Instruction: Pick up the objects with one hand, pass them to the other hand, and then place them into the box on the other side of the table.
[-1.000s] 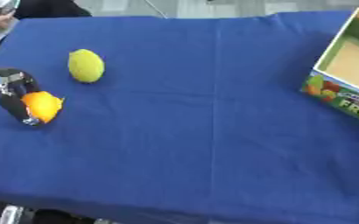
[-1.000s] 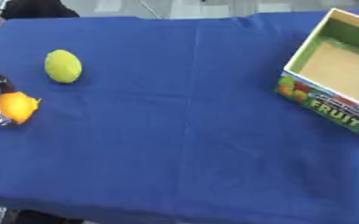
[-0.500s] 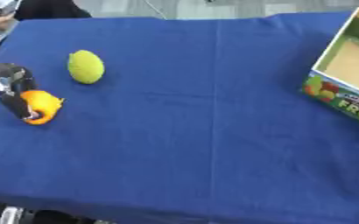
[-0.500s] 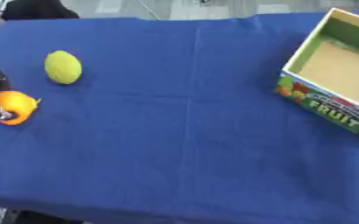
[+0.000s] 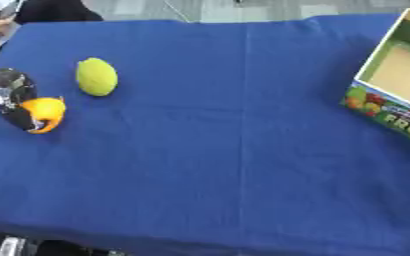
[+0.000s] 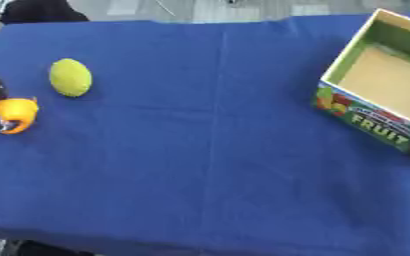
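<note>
Since a second ago, little is seen to have shifted: the left hand [image 5: 5, 97], black with silver joints, is still set against the small orange rounded fruit [image 5: 44, 113] at the left edge of the worktop, and both appear slightly higher in view. The fingers are closing round the fruit. The right hand is not seen in either view.

The orange fruit is found on the blue cloth-covered worktop [image 5: 226, 150], touching the hand on its left side. Just beyond it, near but apart, a yellow-green oval fruit [image 5: 96, 76] is lying on the cloth. Well apart, on the right side, an open cardboard box printed with fruit pictures and lettering [image 6: 372, 87] is placed, its inside empty.

The orange fruit is judged to be light and smooth, probably a stiff plastic model, and likely to roll or slip if pinched at one end. It is best taken round its widest part, with thumb and fingers on opposite sides, so that a free side is left for the handover.
</note>
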Robot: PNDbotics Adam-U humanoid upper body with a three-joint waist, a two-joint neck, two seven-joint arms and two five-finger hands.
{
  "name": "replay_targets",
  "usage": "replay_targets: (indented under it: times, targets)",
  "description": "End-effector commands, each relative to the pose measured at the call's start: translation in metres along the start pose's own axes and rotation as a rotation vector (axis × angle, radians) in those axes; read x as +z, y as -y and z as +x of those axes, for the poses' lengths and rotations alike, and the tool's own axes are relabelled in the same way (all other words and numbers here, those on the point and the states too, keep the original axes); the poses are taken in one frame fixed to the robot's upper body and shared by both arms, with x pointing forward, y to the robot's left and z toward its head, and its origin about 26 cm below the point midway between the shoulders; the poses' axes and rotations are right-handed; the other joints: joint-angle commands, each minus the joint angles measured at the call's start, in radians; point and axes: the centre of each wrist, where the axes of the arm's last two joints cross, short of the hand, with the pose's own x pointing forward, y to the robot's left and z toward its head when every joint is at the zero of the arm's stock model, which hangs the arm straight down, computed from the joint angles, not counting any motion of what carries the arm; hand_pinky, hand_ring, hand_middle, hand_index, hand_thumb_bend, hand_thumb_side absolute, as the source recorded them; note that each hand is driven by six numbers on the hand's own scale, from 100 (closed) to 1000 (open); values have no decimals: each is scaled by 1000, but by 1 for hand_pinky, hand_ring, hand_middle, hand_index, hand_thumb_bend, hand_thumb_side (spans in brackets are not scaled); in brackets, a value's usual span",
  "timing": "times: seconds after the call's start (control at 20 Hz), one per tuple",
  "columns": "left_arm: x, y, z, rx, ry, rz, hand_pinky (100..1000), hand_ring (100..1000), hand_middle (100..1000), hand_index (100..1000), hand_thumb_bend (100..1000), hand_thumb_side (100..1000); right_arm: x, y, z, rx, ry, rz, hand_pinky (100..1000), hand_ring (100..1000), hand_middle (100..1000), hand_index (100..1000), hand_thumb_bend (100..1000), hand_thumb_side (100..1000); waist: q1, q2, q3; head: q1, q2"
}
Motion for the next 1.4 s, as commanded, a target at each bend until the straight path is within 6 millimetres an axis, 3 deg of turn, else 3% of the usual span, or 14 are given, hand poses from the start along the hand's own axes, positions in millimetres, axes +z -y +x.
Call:
replay_targets:
  times: [0.05,0.6,0.9,1.1,1.3,1.4]
  targets:
    - [10,-24,-7,23,13,40,472,482,441,504,460,100,-2,0,5,14,15,15,704,987,968,978,100,735,4,-15,1,-4,-5]
    - [52,-85,13,131,148,217,418,442,404,451,461,100,-1,2,5,19,16,8,704,987,968,978,100,737,6,-17,9,-30,-10]
    - [80,-114,44,220,291,381,396,417,383,417,355,100,-1,3,5,17,18,5,704,988,968,978,100,738,6,-20,12,-54,-18]
    - [93,-118,74,350,415,450,380,396,366,397,236,100,-1,3,5,13,18,3,704,988,968,978,100,738,1,-20,15,-77,-32]
    - [93,-109,95,493,475,466,366,381,355,383,107,100,-2,3,6,7,21,2,704,988,968,978,100,732,-4,-21,19,-90,-48]
    - [89,-101,102,568,479,473,357,371,348,374,100,100,-2,5,7,7,28,3,704,988,968,978,100,727,-5,-23,21,-91,-52]
